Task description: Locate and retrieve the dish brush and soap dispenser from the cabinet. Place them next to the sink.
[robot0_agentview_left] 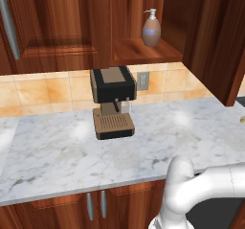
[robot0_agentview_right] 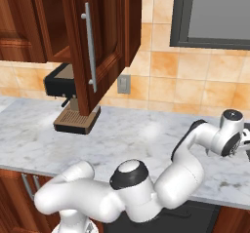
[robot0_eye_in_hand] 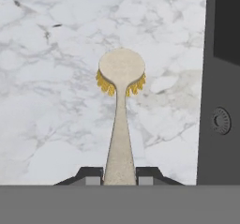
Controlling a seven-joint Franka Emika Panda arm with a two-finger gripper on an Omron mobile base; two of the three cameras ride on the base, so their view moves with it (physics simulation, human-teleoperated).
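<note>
Over marble counter (robot0_eye_in_hand: 51, 54), gripper (robot0_eye_in_hand: 120, 175) clamps dish brush (robot0_eye_in_hand: 121, 101) handle, dark sink (robot0_eye_in_hand: 224, 82) edge just beside.

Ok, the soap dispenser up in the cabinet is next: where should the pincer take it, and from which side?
Probably around the rounded body of the soap dispenser, below the thin pump top. It stands upright near the front of the cabinet shelf, so come in level from the open front.

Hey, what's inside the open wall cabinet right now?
The soap dispenser stands upright on the shelf board inside the cabinet. The cabinet's left part and upper shelf are hidden by the frame, so anything there is unseen.
</note>
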